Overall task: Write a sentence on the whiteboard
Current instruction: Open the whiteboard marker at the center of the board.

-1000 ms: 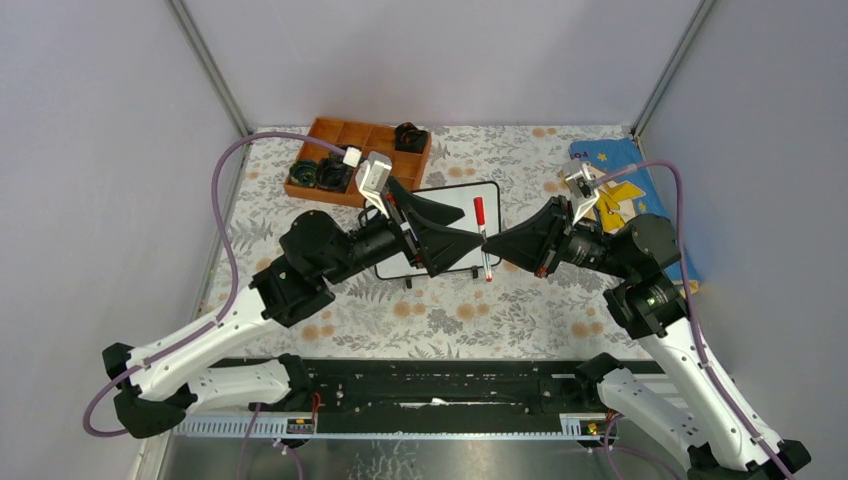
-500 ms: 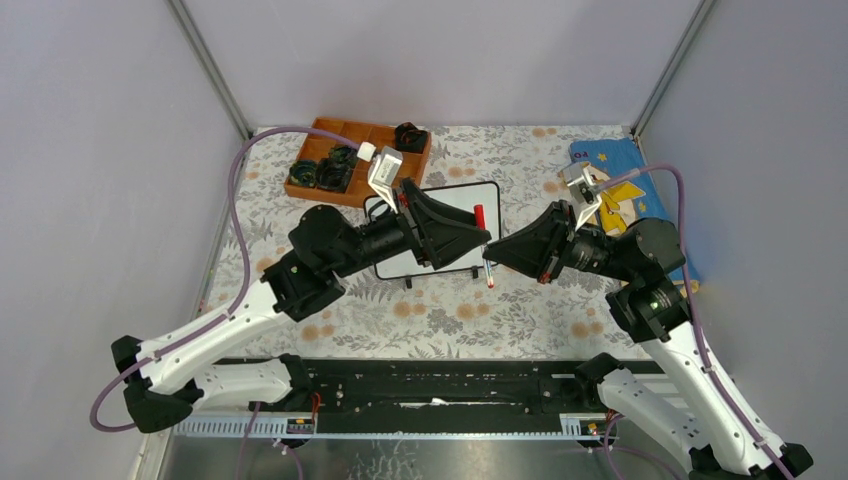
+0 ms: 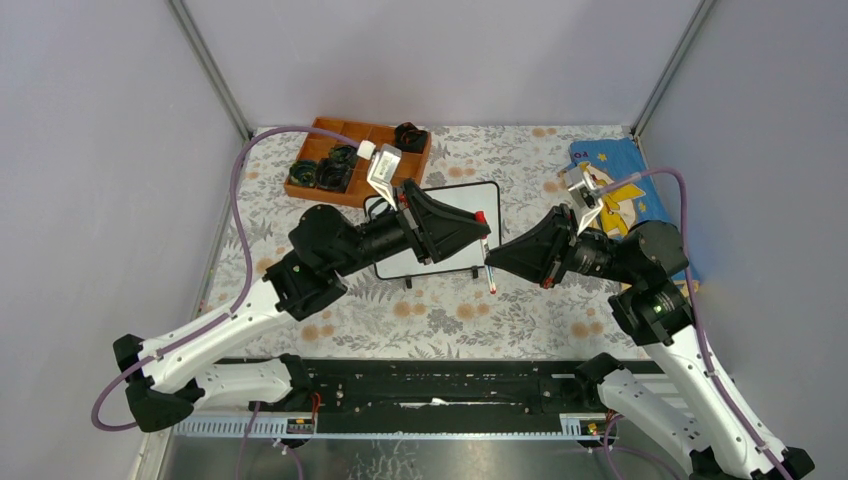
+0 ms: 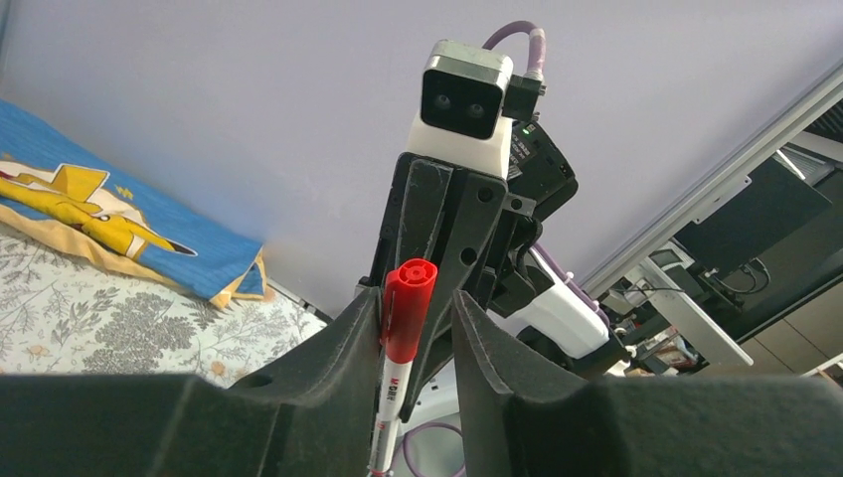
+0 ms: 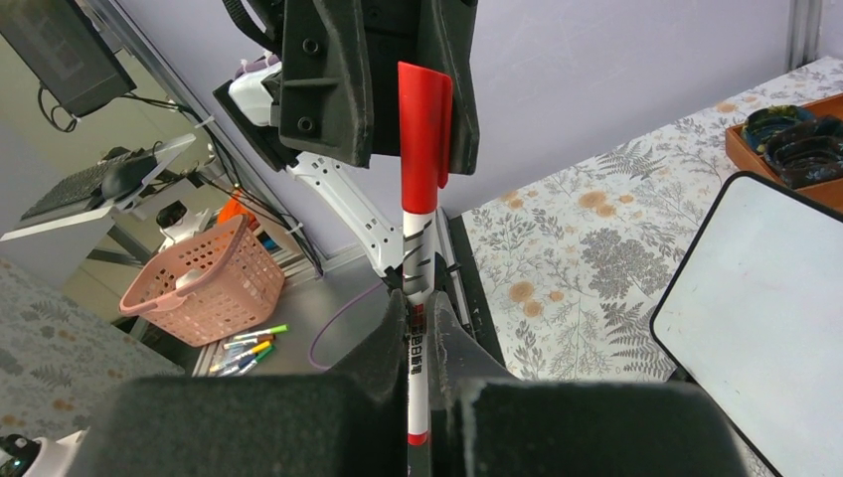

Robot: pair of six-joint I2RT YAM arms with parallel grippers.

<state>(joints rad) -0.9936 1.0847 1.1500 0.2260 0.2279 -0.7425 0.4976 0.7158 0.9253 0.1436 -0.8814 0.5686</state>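
Desk (image 3: pixel 440 310): flowered cloth all over it, with the whiteboard lying flat near its middle.
Whiteboard (image 3: pixel 462 197): bare white wherever I could see it, though the left arm hid a good part. No sentence was on it yet.
Right hand (image 5: pixel 418 313): just off the whiteboard's right edge, clenched tight on the marker's barrel.
Left hand (image 4: pixel 418 298): over the whiteboard's right side, its fingers standing either side of the cap. One was against it and the other a sliver clear, so to my eye it was not gripping yet.
Marker (image 5: pixel 418 248): white barrel, held above the whiteboard's right edge. Its capped end was over the board and its other end past the board's near edge.
Cap (image 5: pixel 425 129): red and on the marker. I judged that uncapping was the step in hand. The left hand would want to clamp squarely on the cap alone, clear of the barrel, then draw straight along the marker's line while the right hand held firm. A crooked pull could twist the marker in that grip.
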